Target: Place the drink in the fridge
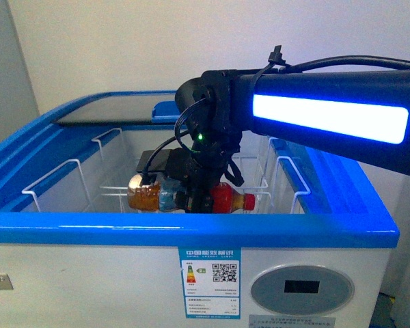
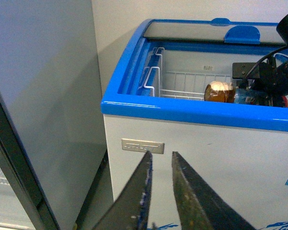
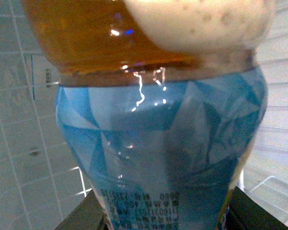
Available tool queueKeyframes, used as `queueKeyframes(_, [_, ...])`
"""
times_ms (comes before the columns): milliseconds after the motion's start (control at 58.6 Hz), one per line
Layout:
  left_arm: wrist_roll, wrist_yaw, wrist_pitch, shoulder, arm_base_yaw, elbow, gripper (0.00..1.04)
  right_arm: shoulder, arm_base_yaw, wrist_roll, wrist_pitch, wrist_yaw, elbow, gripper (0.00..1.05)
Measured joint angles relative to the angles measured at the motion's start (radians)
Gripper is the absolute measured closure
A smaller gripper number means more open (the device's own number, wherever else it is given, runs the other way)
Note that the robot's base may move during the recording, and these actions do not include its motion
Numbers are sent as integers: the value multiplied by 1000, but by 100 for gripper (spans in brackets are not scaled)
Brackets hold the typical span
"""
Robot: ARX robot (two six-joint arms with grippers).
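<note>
On my far left I see a tall grey cabinet (image 2: 43, 96) standing just beside the fridge (image 1: 89, 273), and my left end effector (image 2: 159, 165) hangs in front of the fridge's white front wall, below its blue rim, its two dark fingers (image 2: 134, 191) nearly together with only a thin gap between them and nothing in it. Moving across, the fridge is open at the top, with white wire baskets (image 1: 55, 181) hanging inside. Over the middle of the opening my right arm (image 1: 314, 113) reaches in from the right and bends down, and the right end effector (image 1: 195, 195) is closed around the bottle (image 1: 150, 195), which lies sideways with its amber end to the left and its red part to the right, down among the baskets. In the right wrist view the bottle's blue label (image 3: 158, 158) fills the frame between the fingers
</note>
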Motion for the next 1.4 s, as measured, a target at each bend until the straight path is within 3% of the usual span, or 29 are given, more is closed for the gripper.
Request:
queueKeyframes(290, [0,0,0,0,0,0,42,86,14,5,45,2,0,67])
queueKeyframes(426, [0,0,0,0,0,0,17,137,23,15,70,10,0,67])
queueKeyframes(477, [0,0,0,0,0,0,7,145,26,19,75,6,0,54])
queueKeyframes(563, [0,0,0,0,0,0,9,145,26,24,76,-1,0,45])
queueKeyframes(580, [0,0,0,0,0,0,9,142,26,27,77,-10,1,37])
queueKeyframes(648, [0,0,0,0,0,0,8,120,26,39,83,-13,8,25])
queueKeyframes(665, [0,0,0,0,0,0,8,110,26,43,83,-15,9,16])
queueKeyframes(733, [0,0,0,0,0,0,8,42,22,64,136,-43,-56,6])
queueKeyframes(972, [0,0,0,0,0,0,8,-407,-18,235,349,-201,-541,7])
queueKeyframes(1159, [0,0,0,0,0,0,8,-552,-72,323,457,-199,-705,7])
queueKeyframes(1296, [0,0,0,0,0,0,8,-664,-135,446,588,-151,-838,7])
queueKeyframes(1398, [0,0,0,0,0,0,8,-851,-217,688,780,65,-1030,7])
